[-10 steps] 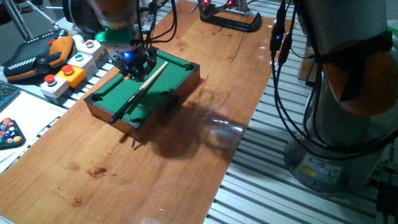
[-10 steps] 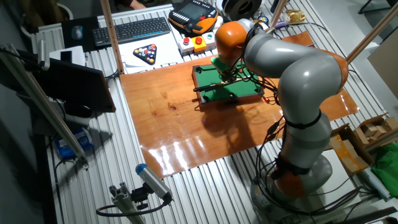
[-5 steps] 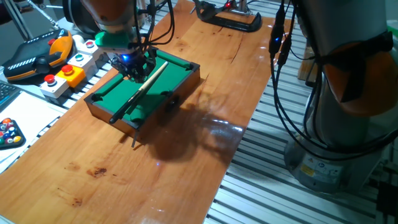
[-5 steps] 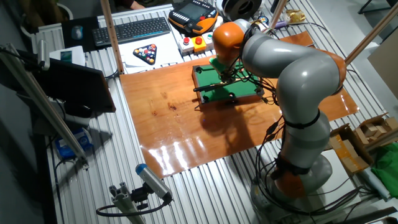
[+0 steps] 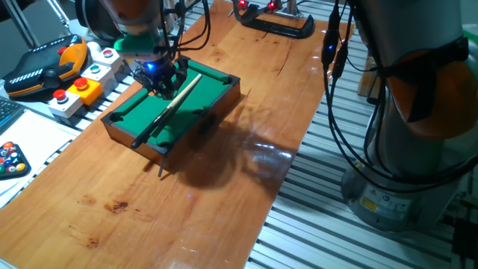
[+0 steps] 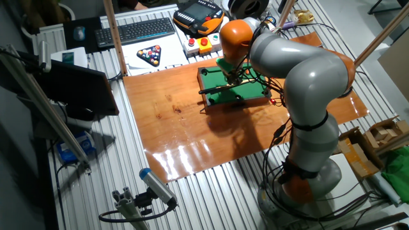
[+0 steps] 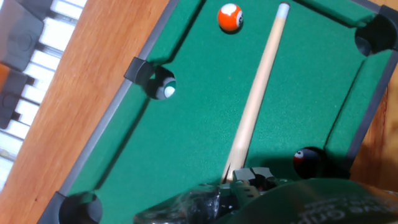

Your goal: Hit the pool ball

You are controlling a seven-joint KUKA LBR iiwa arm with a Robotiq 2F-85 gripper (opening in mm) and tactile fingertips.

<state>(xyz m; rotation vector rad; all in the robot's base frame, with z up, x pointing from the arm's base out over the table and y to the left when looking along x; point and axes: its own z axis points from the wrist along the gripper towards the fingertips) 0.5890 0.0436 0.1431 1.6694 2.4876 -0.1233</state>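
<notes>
Where the hand (image 7: 239, 180) sits at 6 o'clock in the hand view, it is clamped on the cue (image 7: 258, 93), which runs up toward 12. The pool ball (image 7: 229, 17) lies on the green felt (image 7: 186, 124) just left of the cue tip, at 12 o'clock, not touching.

Gripper (image 5: 158, 81) sits low over the middle of the green pool table (image 5: 173, 107), fingers around the cue (image 5: 166, 109); jaw gap not resolvable. Cue runs diagonally away from gripper across the felt. Button boxes (image 5: 78, 84) and orange pendant (image 5: 45, 66) beside gripper, off the wooden board (image 5: 224, 161).
</notes>
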